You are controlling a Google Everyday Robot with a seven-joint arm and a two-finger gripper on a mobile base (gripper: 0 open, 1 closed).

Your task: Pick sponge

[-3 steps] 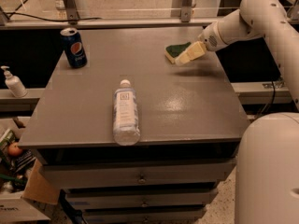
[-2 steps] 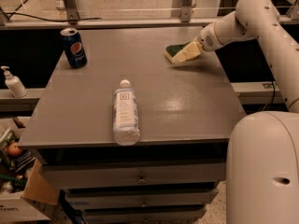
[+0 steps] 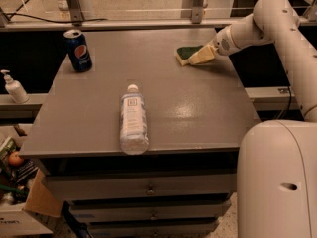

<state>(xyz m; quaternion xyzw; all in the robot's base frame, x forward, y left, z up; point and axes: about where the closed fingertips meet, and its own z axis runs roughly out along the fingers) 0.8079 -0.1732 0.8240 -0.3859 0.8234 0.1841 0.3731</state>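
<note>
Barely anything's moved: the claw (image 3: pixel 202 57) still sits right against the sponge (image 3: pixel 185 52), way off to the right of the Pepsi can (image 3: pixel 78 50) on the surface (image 3: pixel 188 113). Can't tell if it's clamped yet, so I'd say the pick's not done.

Smooth table (image 3: pixel 89 128), matte arm (image 3: pixel 275 14)
The gripper (image 3: pixel 201 57) is sitting at the rough-topped sponge (image 3: pixel 186 51), far right; the clear plastic bottle (image 3: pixel 132 124) is glinting.

grey table (image 3: pixel 198 113) holds a lying bottle (image 3: pixel 132 123), an upright can (image 3: pixel 78 50), and the sponge (image 3: pixel 185 52) at the gripper (image 3: pixel 202 56).
</note>
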